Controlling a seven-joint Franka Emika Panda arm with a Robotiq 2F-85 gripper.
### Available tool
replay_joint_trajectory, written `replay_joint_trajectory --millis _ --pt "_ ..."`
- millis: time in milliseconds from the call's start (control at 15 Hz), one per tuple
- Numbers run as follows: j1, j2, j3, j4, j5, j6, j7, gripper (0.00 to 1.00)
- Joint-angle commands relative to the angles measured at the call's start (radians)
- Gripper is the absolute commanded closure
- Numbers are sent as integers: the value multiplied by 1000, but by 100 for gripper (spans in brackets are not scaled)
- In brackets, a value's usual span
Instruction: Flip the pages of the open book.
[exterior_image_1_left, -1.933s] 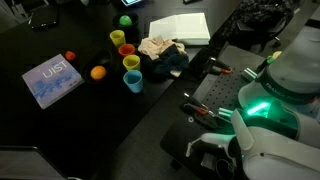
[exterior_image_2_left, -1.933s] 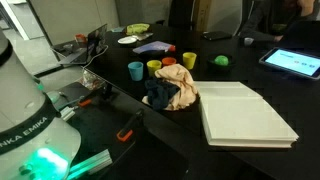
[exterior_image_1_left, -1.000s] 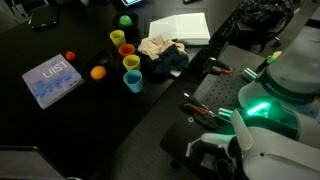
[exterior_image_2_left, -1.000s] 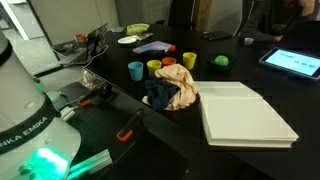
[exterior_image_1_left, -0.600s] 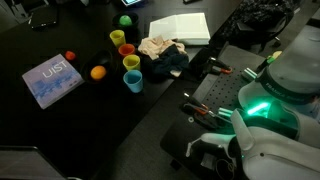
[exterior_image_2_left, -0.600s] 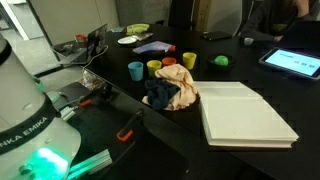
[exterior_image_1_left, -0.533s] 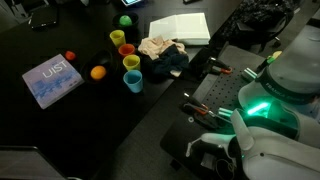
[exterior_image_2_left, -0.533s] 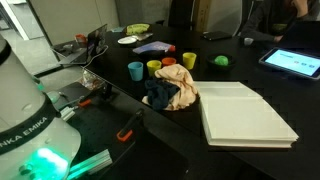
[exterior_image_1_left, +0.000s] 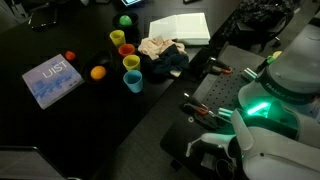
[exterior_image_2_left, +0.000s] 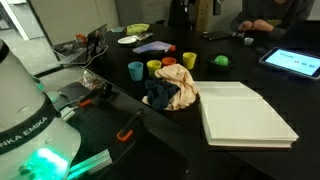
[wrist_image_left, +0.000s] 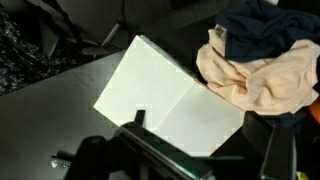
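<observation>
While the open book (exterior_image_1_left: 180, 28) lies flat and pale on the dark worktop (exterior_image_1_left: 110, 110), a heap of cloths (exterior_image_1_left: 160, 52) sits close against one side of it, so the approach needs some care. From above, the wrist view shows the book (wrist_image_left: 170, 100) with both pages bare and the cloths (wrist_image_left: 255, 65) crowding the edge at the right of the frame. Dark parts of the gripper (wrist_image_left: 185, 158) cross the bottom of that view, above the book and seemingly not touching it; it is wide open.

A good flip probably starts at a page corner away from the cloths. One fingertip presses lightly there and drags toward the fold until the top sheet buckles. The sheet is then lifted and carried over the fold in an arc. Too much pressure likely slides the whole book or gathers several pages, and a low sweep may snag the fabric.
</observation>
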Motion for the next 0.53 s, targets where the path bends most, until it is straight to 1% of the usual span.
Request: replay_joint_trajectory --millis 0,67,200,400,467 --pt "-38 30 -41 -50 -59 195 93 0" --pt "-51 35 -60 -79 -60 277 98 0" --pt "-81 61 -90 -115 -76 381 138 0" --pt "-118 109 -132 -148 -80 486 177 0" --pt "-127 125 -143 -150 -91 499 198 0"
